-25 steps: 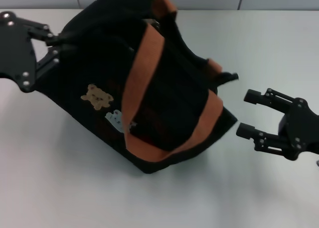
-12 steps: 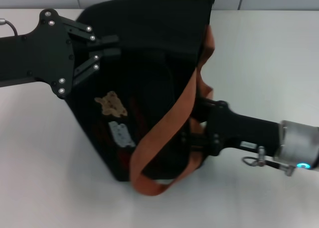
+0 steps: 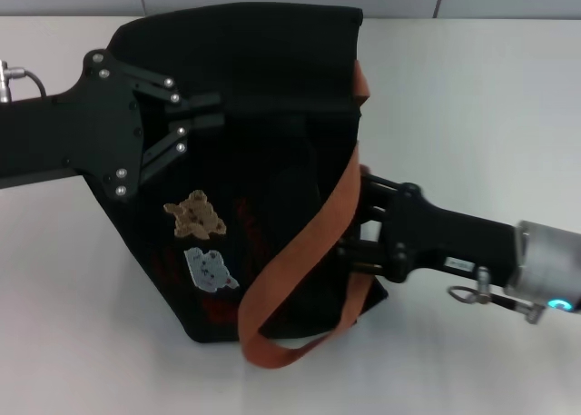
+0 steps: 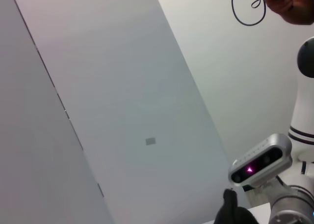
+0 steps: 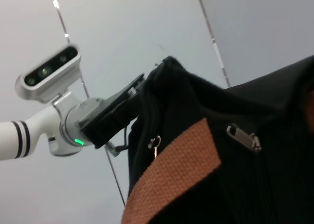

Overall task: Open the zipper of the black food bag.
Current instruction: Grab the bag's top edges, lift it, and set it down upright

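Observation:
The black food bag (image 3: 263,88) stands in the middle of the white table, its bear patch and white patch facing me and an orange-brown handle (image 3: 300,251) looping down its front. My left gripper (image 3: 201,109) reaches in from the left and is shut on the bag's upper left fabric. From the right, my right gripper (image 3: 357,226) lies against the bag's right side, beside the handle, its fingers spread. In the right wrist view the zipper runs through black fabric, with a silver pull tab (image 5: 244,137) close ahead. The left gripper (image 5: 128,97) holds the bag's far end there.
The white table (image 3: 490,106) extends around the bag, with a grey wall at its far edge. The left wrist view shows wall panels, the right arm's wrist camera (image 4: 260,161), a scrap of black fabric (image 4: 233,211) and a person's hand and a cable.
The left gripper turned the bag and shifted it slightly toward me and to the right. The right gripper moved in from the right to the bag's side and stays there.

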Motion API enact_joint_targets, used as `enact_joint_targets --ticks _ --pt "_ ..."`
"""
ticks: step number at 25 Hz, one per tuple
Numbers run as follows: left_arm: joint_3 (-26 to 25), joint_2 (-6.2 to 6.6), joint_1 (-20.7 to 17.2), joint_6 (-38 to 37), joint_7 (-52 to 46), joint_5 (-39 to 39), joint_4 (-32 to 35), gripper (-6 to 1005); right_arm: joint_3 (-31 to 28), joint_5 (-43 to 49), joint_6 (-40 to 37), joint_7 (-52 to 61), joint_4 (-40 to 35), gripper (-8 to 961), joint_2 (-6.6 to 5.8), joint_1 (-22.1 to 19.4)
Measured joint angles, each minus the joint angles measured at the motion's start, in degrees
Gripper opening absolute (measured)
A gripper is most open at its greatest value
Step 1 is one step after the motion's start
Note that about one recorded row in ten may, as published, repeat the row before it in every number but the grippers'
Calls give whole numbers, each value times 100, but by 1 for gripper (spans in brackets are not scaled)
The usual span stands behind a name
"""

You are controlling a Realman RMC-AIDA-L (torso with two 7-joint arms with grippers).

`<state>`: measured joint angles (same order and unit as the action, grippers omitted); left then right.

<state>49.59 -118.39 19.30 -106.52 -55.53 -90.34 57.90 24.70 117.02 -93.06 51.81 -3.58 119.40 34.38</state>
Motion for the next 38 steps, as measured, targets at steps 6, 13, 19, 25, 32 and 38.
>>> enact_joint_targets --ticks 6,13,19,25,32,38 --pt "-22 3 -85 -11 183 -13 -193 69 -199 -202 -678 249 -571 804 -15 -407" --pt "-10 3 -124 -29 335 -20 -436 69 -262 -913 -1045 367 -848 804 -21 -653" --pt "1 -5 -125 -29 365 -24 -512 68 -221 -979 -859 -636 -243 804 13 -515" --pt "15 -9 -99 -21 375 -28 -601 68 -344 -982 -630 -1678 431 803 29 -390" --pt "25 -9 -94 -14 448 -28 -706 68 -794 -988 -346 -2200 880 803 39 -345" --pt "25 -9 -90 -23 518 -28 -797 68 -982 -989 -258 -2219 899 803 39 -397"
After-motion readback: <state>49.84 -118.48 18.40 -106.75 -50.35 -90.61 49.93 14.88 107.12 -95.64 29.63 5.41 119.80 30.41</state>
